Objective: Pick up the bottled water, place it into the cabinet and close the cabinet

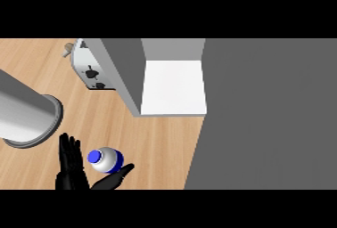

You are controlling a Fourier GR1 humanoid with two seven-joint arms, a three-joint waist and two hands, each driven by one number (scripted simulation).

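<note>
Bottled water, blue cap up, is standing on the wooden counter near the view's lower left. One black hand is flanking it, fingers straight to its left and thumb spread beneath it, not curling round. Beyond, the cabinet is standing open, its door swung rightward. A toaster and metal pot are sitting farther left.

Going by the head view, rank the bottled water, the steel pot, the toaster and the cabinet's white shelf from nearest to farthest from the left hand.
1. Bottled water: right beside the left hand, between its straight fingers and thumb.
2. Steel pot: up and left of the hand.
3. Cabinet's white shelf: up and right, inside the open cabinet.
4. Toaster: farthest up, left of the cabinet. It and the shelf are close to call.
</note>
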